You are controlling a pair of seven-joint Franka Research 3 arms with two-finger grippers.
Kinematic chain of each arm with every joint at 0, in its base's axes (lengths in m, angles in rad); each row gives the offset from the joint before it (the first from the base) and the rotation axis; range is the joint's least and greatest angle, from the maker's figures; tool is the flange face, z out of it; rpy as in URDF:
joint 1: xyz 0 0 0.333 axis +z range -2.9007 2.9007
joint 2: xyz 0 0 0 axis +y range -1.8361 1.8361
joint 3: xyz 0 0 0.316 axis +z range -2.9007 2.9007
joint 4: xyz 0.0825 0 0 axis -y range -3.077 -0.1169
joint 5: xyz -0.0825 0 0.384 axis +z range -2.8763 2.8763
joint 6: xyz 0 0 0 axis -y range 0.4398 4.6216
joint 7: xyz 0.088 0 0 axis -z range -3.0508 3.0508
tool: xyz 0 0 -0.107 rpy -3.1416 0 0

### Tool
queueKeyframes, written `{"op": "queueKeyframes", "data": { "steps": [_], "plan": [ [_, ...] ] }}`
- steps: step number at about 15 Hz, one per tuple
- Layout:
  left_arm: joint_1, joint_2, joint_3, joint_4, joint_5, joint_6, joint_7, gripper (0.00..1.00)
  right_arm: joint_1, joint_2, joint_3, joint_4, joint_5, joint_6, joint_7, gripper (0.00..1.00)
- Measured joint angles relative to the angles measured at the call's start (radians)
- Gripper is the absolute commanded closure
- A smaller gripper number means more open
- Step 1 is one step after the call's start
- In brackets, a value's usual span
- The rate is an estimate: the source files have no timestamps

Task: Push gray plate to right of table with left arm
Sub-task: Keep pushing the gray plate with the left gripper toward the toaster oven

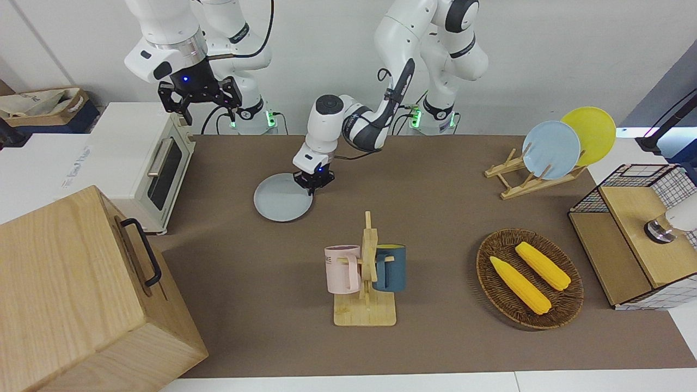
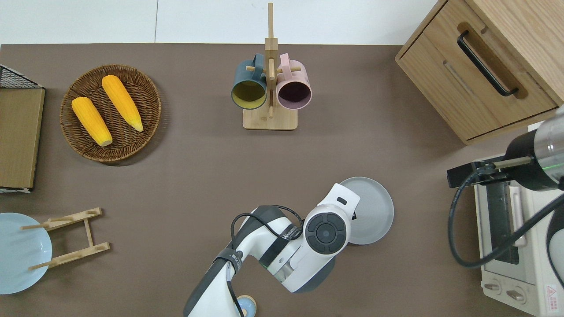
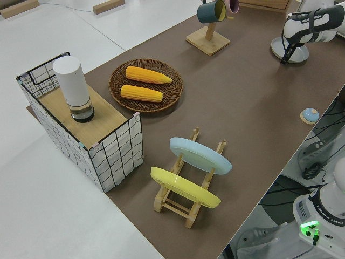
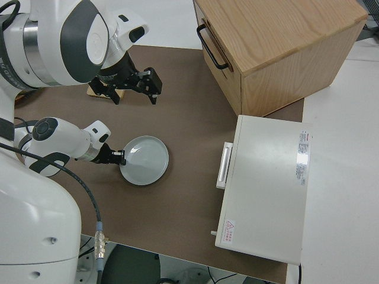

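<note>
Left gripper [image 1: 314,184] is pressing down at the gray plate [image 1: 282,206]'s rim, on the edge toward the left arm's end; can't tell if the fingers are apart or together. In the overhead view the gripper is sitting at the plate's 9 o'clock. Plate is lying flat on the surface [image 1: 446,212], mug rack [image 2: 269,88] at its 11 o'clock, toaster oven [image 1: 142,163] just off toward the right arm's end. Right gripper [image 1: 200,100] is parked, fingers spread apart.
</note>
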Motion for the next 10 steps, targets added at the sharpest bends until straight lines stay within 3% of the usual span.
{"op": "queueKeyframes", "data": {
  "steps": [5,10],
  "plan": [
    [0.005,-0.007,0.016,0.038,0.003,-0.056,0.003,0.00,0.000,0.000,0.000,0.000,0.000,0.000,0.000,0.017],
    [0.056,-0.069,0.023,0.044,0.003,-0.183,0.096,0.00,0.000,0.000,0.000,0.000,0.000,0.000,0.000,0.017]
  ]
}}
